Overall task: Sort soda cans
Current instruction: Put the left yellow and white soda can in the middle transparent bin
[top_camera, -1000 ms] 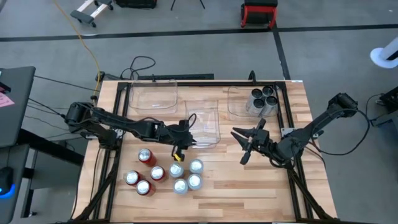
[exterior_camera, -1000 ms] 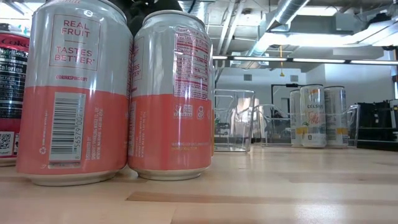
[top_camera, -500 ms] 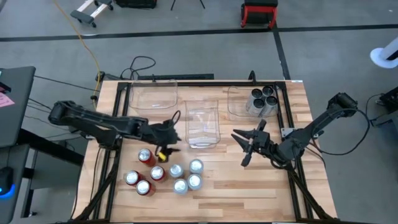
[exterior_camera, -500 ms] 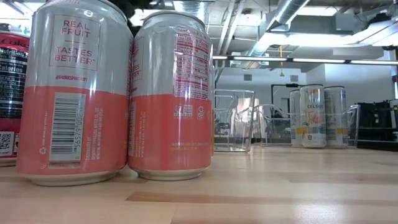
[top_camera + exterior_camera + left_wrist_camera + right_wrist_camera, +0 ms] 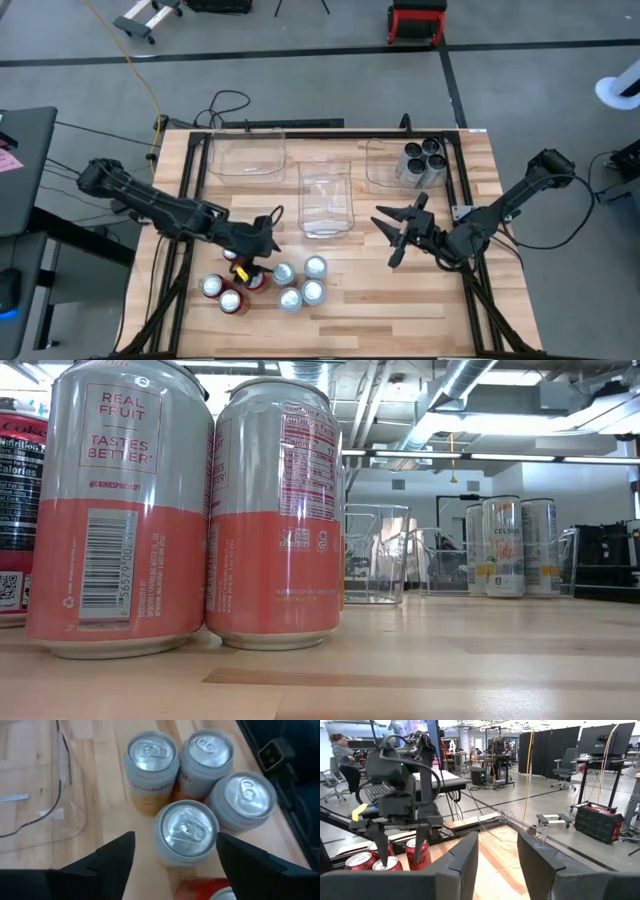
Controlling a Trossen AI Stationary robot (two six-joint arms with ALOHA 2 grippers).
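Left wrist view: left gripper (image 5: 175,852) is held apart, empty, straddling one soda can (image 5: 186,831) in the cluster toward six o'clock, presumably for pickup. Right gripper (image 5: 393,232) waits parted at three o'clock.

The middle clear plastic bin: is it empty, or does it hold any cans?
Empty. In the high view the middle clear rectangular plastic bin shows only bare wood through its bottom; the four dark-bodied cans stand in the right-hand bin.

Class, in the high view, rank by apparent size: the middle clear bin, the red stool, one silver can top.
1. Middle clear bin
2. Red stool, though it sits on the floor, farther from the camera
3. Silver can top
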